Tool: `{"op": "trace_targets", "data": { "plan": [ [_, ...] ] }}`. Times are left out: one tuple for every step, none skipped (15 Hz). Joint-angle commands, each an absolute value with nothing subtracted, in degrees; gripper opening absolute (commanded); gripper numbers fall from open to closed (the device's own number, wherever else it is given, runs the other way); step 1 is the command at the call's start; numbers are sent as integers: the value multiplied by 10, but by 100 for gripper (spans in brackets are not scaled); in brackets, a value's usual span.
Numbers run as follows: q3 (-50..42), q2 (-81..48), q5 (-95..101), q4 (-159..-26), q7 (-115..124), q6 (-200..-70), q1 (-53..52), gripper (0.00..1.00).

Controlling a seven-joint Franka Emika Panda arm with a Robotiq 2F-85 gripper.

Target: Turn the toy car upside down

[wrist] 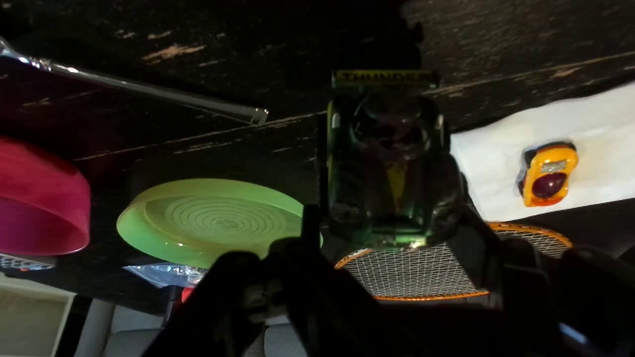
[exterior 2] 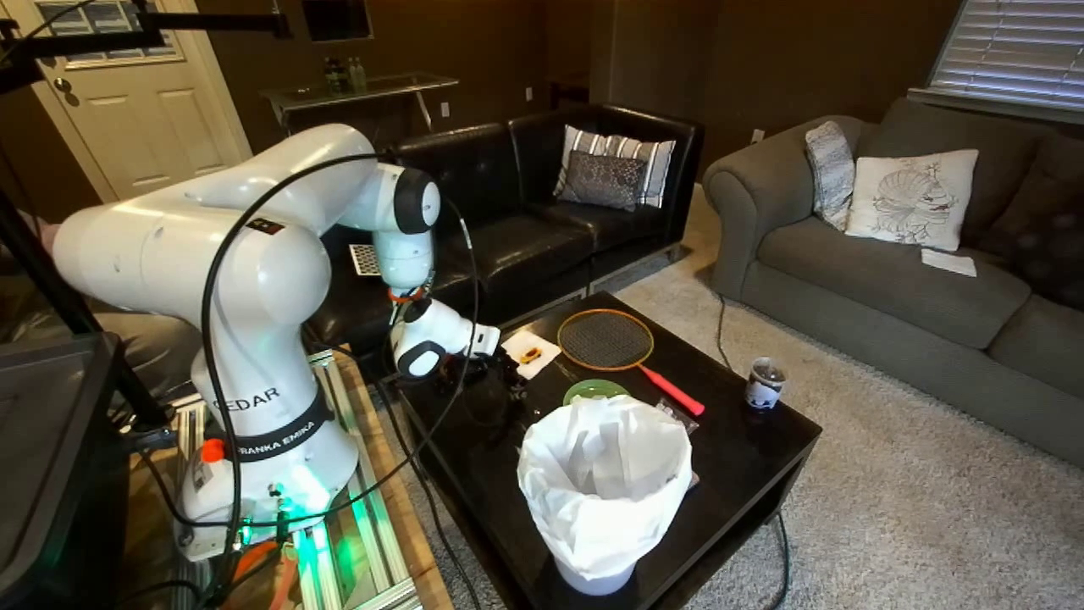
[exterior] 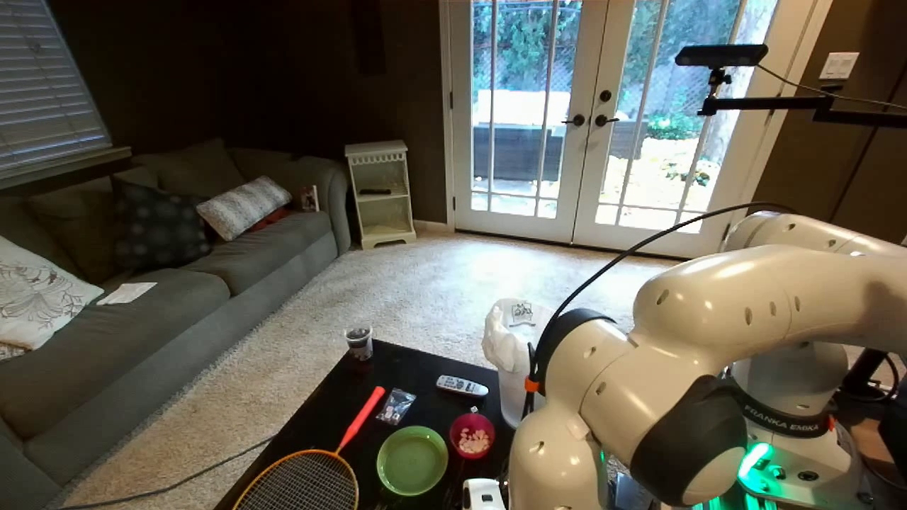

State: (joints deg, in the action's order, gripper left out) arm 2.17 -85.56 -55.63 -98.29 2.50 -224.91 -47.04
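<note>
The pincer (wrist: pixel 389 198) holds the dark toy car (wrist: pixel 394 163): in the wrist view its fingers (wrist: pixel 471 253) stand at both sides of the body, so the gap is only as wide as this car. The dark toy car has at one end a yellow bar with dark letters, which look like THUNDER, and the face with a pointed yellow mark is turned to the wrist view. In an exterior view the pincer is over the counter (exterior 2: pixel 737 457), near the white sheet (wrist: pixel 610 144), but too dark to see well; whether the car touches the counter, I cannot tell. The yellow toy car (wrist: pixel 548 176) is on the white sheet, close to the counter edge towards the black sofa (exterior 2: pixel 542 246). Near the corner between this edge and the edge towards the grey sofa (exterior 2: pixel 881 263) lies the racket (exterior 2: pixel 606 341), with its red handle pointing to the cup (exterior 2: pixel 765 385), which stands close to the next corner. The green plate (exterior: pixel 412 460) is between the racket and the pink bowl (wrist: pixel 44 188), which has white pieces (exterior: pixel 475 443) inside. The remote (exterior: pixel 462 386) is near the edge where the white bin (exterior 2: pixel 595 581) stands, and the clear bag (exterior: pixel 395 406) lies between the remote and the racket handle.
</note>
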Motion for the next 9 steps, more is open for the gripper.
{"op": "trace_targets", "data": {
  "plan": [
    [16,-855,-566,-975,44,-2207,-484,41],
    [16,-855,-563,-975,51,-2195,-484,41],
    [17,-855,-558,-976,60,-2181,-481,41],
    [16,-854,-557,-976,68,-2176,-481,41],
    [15,-852,-558,-978,74,-2171,-482,41],
    [15,-850,-556,-979,79,-2167,-482,41],
    [47,-867,-553,-953,44,-2187,-448,41],
    [19,-870,-557,-955,77,-2165,-480,41],
    [21,-869,-555,-955,76,-2163,-479,41]
  ]
}}
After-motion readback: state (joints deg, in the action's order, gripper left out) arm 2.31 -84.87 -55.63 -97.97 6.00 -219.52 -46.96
